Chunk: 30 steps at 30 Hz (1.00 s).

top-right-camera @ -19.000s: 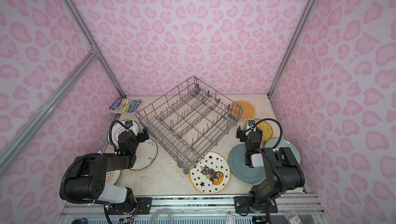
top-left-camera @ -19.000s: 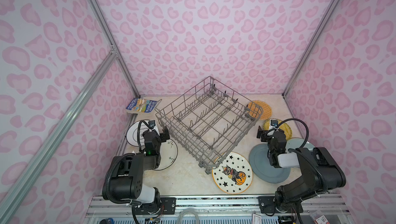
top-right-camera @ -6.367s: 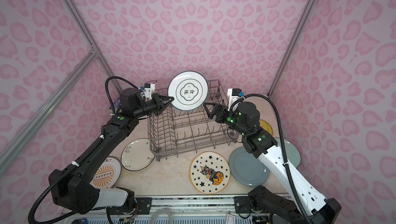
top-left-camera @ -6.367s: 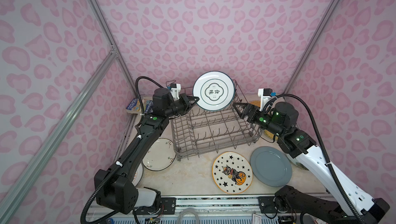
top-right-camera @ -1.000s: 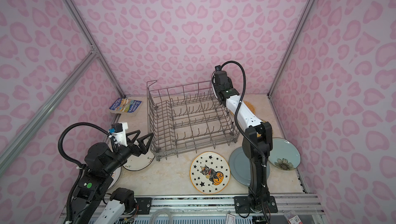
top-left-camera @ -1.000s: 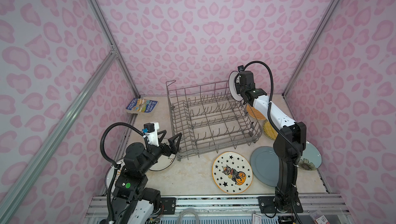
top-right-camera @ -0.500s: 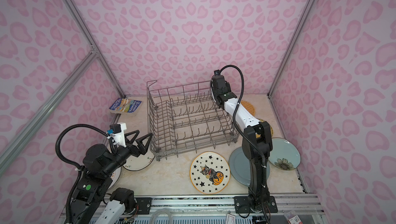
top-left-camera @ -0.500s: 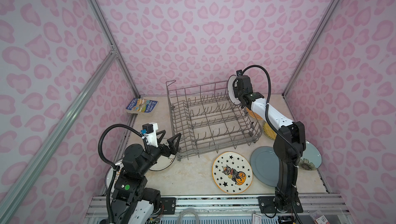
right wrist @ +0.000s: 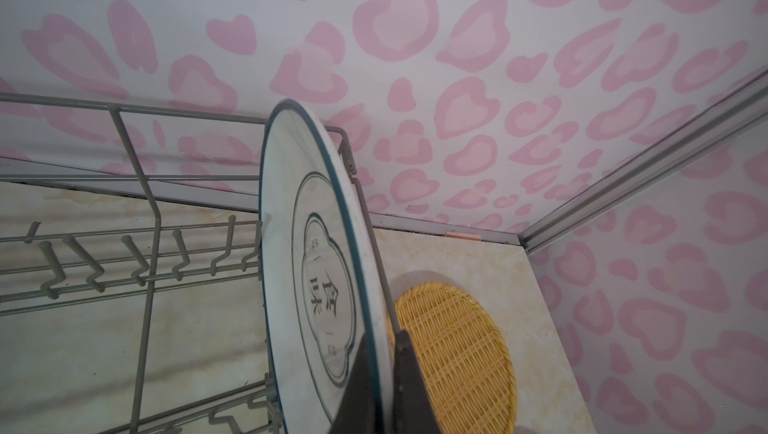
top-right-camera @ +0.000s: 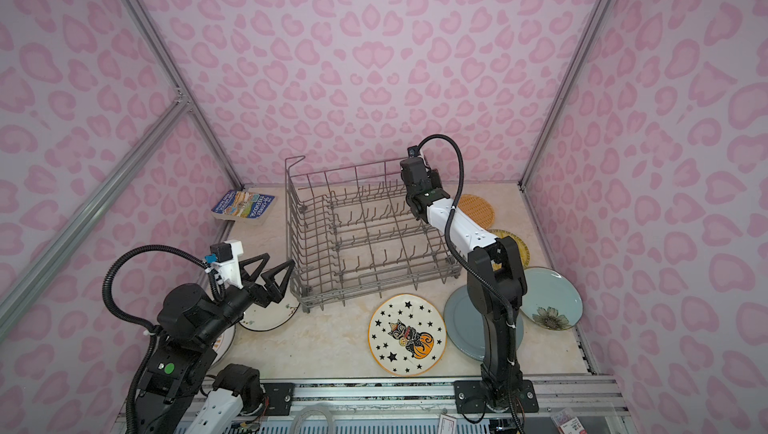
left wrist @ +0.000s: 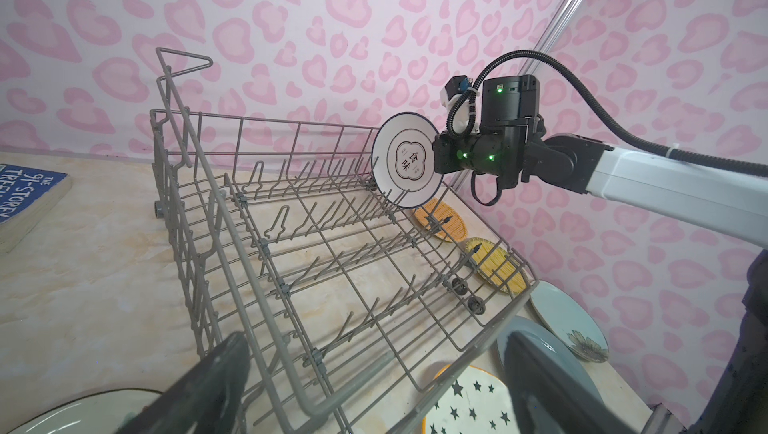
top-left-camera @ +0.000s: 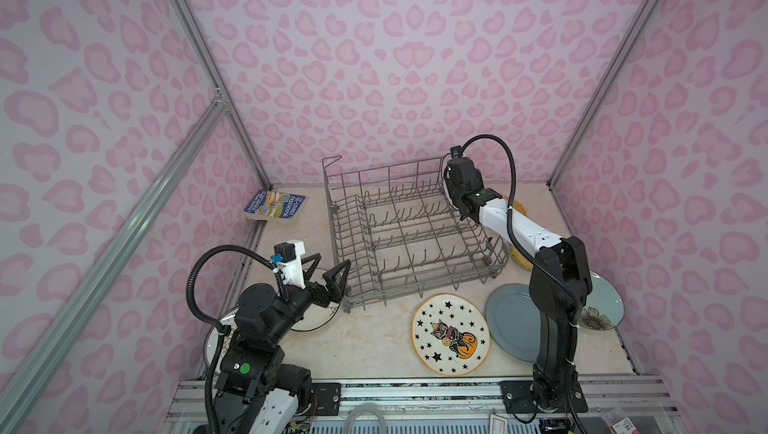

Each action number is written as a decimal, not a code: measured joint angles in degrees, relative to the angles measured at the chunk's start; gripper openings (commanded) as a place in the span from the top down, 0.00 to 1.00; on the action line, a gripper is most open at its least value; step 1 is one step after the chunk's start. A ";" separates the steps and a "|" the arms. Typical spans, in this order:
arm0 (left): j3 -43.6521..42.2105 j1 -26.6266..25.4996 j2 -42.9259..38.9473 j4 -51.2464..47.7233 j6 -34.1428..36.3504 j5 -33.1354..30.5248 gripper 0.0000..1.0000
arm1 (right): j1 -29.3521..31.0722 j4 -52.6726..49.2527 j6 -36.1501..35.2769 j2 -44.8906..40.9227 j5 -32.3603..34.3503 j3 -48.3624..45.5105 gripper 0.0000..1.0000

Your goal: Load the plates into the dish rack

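Right gripper [right wrist: 384, 340] pinches the upright black-rimmed plate [right wrist: 291, 245], dish rack [top-left-camera: 409, 224] just below its fingers [right wrist: 357, 390]; left gripper [top-left-camera: 332, 261] gapes empty.

Black-rimmed plate [left wrist: 406, 161] is upright at dish rack [left wrist: 324, 241] corner.

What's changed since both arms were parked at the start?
The dish rack was turned from diagonal to square. The left gripper lifted a black-rimmed plate, handed it to the right gripper and withdrew, open. The right gripper, shut on it, has eased it down on edge at the rack's far right corner. Cat-and-pumpkin plate and book stayed put.
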 measured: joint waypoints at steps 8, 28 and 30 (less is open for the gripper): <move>-0.02 0.00 -0.63 0.00 -0.20 0.04 0.03 | 0.04 -4.52 2.82 3.04 -1.11 3.37 0.99; -0.04 0.00 -1.90 -0.35 0.04 -0.50 0.03 | 0.37 -14.12 4.83 -2.32 -2.93 6.97 0.57; -0.04 0.00 -1.90 -0.74 0.26 -0.92 0.03 | 0.50 -14.99 5.07 -4.02 -2.78 6.97 0.56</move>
